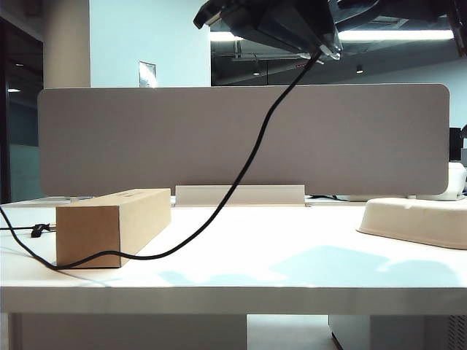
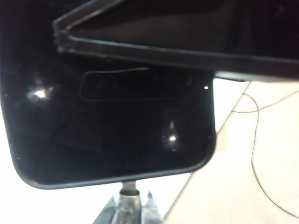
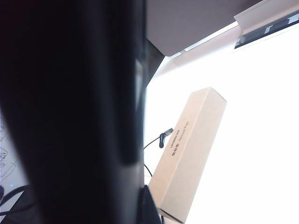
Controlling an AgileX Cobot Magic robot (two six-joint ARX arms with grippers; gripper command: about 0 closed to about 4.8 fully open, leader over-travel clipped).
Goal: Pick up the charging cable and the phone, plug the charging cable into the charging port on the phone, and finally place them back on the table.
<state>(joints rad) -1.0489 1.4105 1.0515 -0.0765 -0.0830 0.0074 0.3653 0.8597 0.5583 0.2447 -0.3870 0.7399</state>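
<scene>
we are holding the phone (image 1: 270,25) high above the table (image 1: 277,255), near the top of the exterior view, with the charging cable (image 1: 248,164) plugged into its short edge and hanging down in a long curve to the tabletop, passing in front of the cardboard box (image 1: 109,224). our left gripper (image 2: 128,205) is clenching the charging cable's plug, its silver tips flanking the plug. our right gripper is hiding behind a dark blur in its own view, its fingers closed. a cream tray (image 1: 416,219) is sitting at the right.
</scene>
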